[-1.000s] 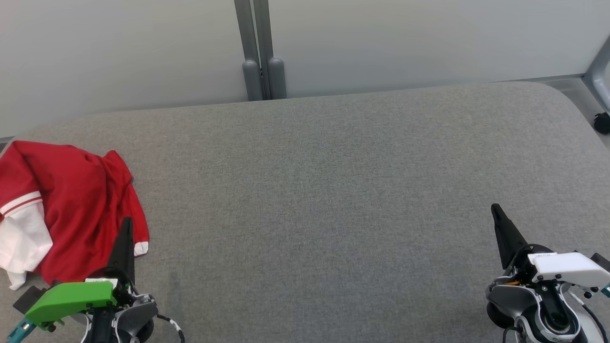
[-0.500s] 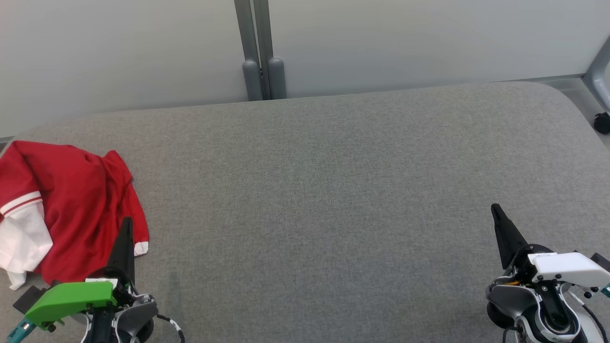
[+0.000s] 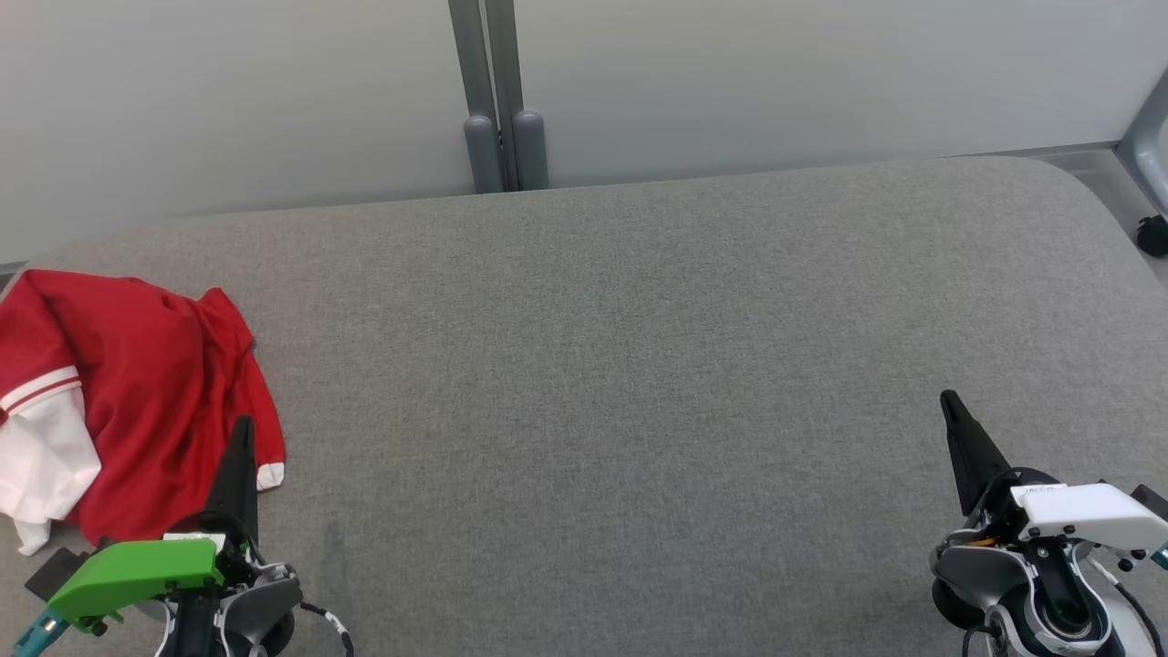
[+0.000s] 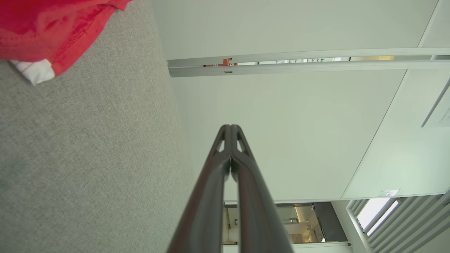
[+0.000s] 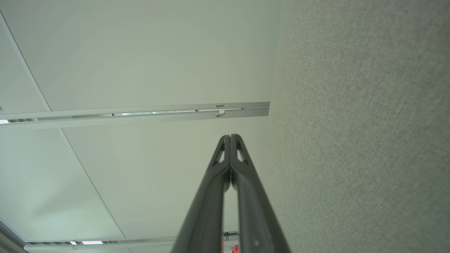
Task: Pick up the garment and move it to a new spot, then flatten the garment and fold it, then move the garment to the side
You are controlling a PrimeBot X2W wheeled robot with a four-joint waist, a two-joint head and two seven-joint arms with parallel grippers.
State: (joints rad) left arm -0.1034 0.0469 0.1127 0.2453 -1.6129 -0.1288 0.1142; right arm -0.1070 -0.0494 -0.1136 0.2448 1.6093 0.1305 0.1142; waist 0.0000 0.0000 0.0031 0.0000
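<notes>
The garment [image 3: 137, 383], red with white sleeve parts and stripes, lies crumpled at the left edge of the grey table [image 3: 639, 365]. Its hem corner shows in the left wrist view as red cloth [image 4: 52, 24]. My left gripper [image 3: 242, 429] is shut and empty, its tip over the garment's lower right edge in the head view. The left wrist view shows its fingers [image 4: 230, 128] pressed together. My right gripper [image 3: 949, 401] rests shut and empty at the lower right, far from the garment, fingers together in its wrist view [image 5: 230, 137].
A pale wall with a grey double post [image 3: 497, 109] runs behind the table. The table's far right corner is rounded, with a grey frame leg [image 3: 1150, 146] and a small dark object [image 3: 1154, 235] on the floor beyond it.
</notes>
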